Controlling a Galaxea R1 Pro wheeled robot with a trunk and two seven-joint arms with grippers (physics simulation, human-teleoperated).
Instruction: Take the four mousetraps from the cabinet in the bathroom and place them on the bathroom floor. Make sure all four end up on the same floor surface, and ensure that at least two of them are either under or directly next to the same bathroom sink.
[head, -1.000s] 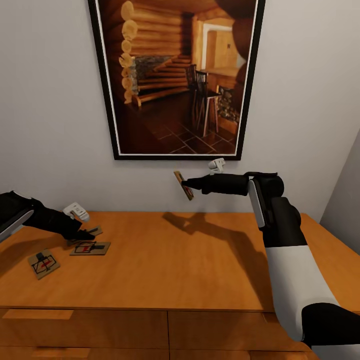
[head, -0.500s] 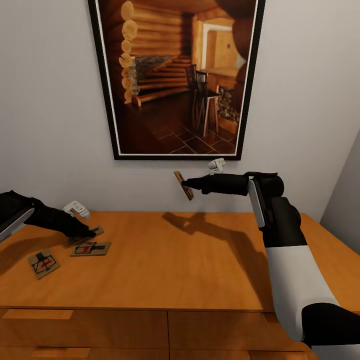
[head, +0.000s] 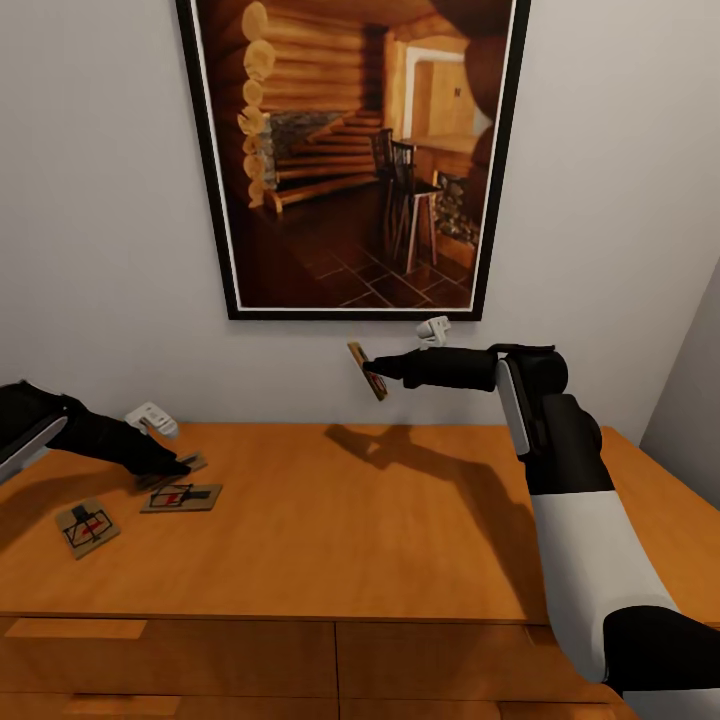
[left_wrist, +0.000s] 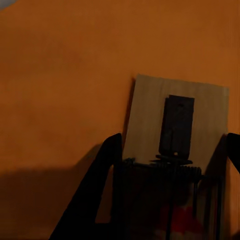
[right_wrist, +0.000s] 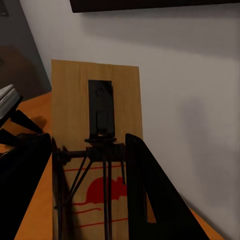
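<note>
Mousetraps, four seen. One (head: 367, 371) is pinched between the right gripper's (head: 376, 374) closed fingers, raised clear above the cabinet top (head: 360, 520), tilted on edge close before the wall (head: 100, 250). Right wrist view: this trap (right_wrist: 96, 150) sits between the two dark fingers (right_wrist: 150, 195), red mouse print and spring wire visible.

Left gripper (head: 178, 464) is low on the cabinet top, fingertips over a second trap (head: 180, 468). Left wrist view: the fingers (left_wrist: 92, 195) flank this trap (left_wrist: 177, 130), one on each side; whether they are pressing it, cannot tell. Just beside the left gripper, nearer the cabinet's front, lies a third trap (head: 181, 496) flat. A fourth (head: 87, 526) lies further out, near the left arm's forearm side, also flat.

Framed picture (head: 355, 150) of a log interior hangs on the wall above the right gripper. Shadow of the right arm falls on the wood below it. Drawer fronts (head: 240, 660) run along the cabinet's near face.
</note>
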